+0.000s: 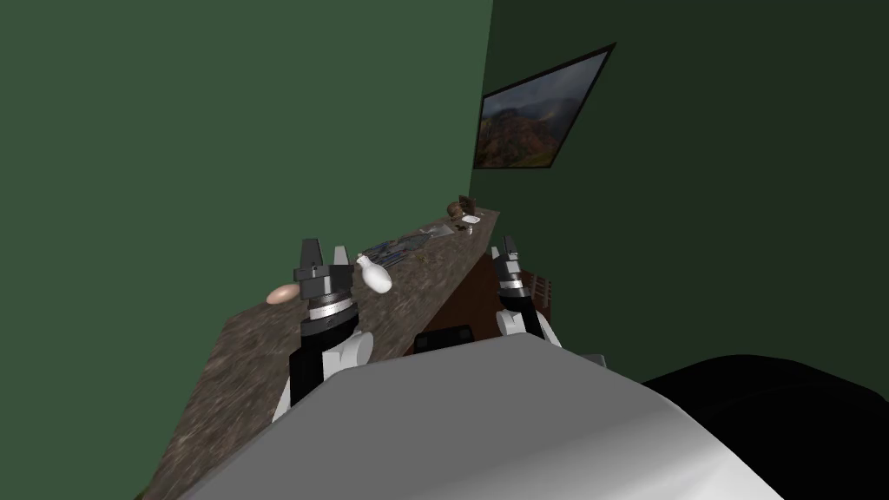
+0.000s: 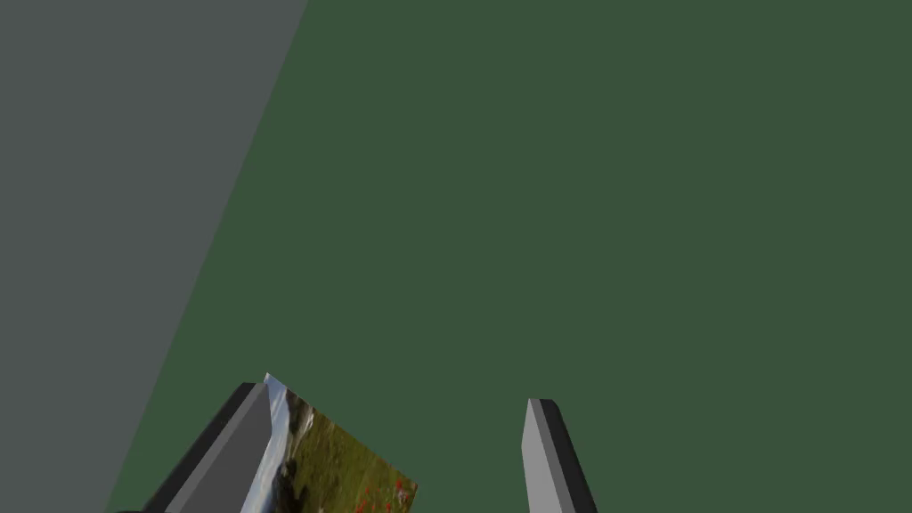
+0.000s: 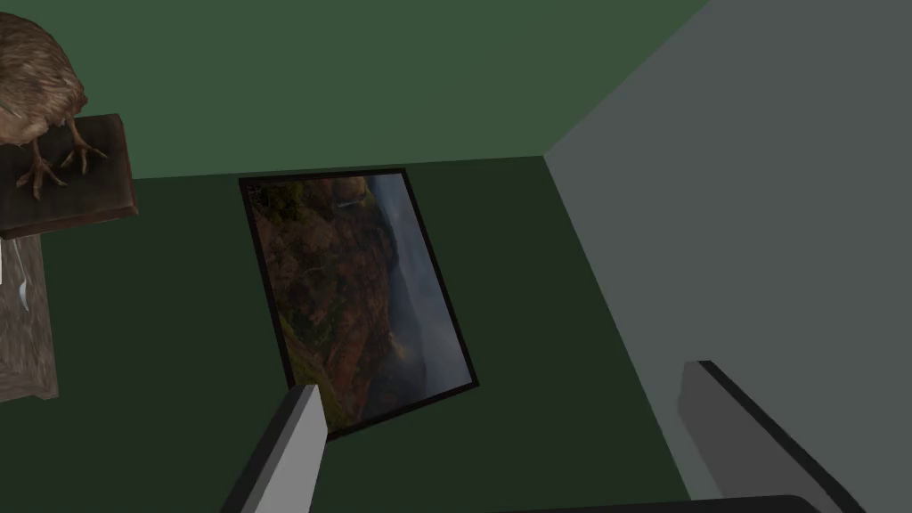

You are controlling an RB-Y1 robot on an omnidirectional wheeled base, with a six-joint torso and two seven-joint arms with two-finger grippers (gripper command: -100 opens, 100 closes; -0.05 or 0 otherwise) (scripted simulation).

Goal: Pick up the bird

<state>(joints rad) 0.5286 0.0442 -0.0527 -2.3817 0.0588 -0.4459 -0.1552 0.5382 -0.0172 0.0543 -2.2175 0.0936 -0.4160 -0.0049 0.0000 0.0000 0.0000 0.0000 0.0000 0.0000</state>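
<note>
The bird (image 1: 457, 208) is small and brown and stands on a dark base at the far end of a long brown stone-topped counter (image 1: 260, 356). In the right wrist view the bird (image 3: 31, 80) shows its feathered body and clawed feet on the dark wooden block (image 3: 76, 183), off to one side of my open right gripper (image 3: 508, 427) and well beyond its fingertips. In the head view my right gripper (image 1: 505, 247) hovers by the counter's front edge, short of the bird. My left gripper (image 1: 325, 253) is raised over the counter's middle, and its fingers (image 2: 245, 441) stand apart with nothing between them.
A white bottle (image 1: 375, 274) lies on the counter just right of the left gripper, and a pinkish rounded object (image 1: 281, 294) lies to its left. Grey flat items (image 1: 399, 247) and a small white dish (image 1: 470, 220) sit nearer the bird. Green walls close in behind and to the right.
</note>
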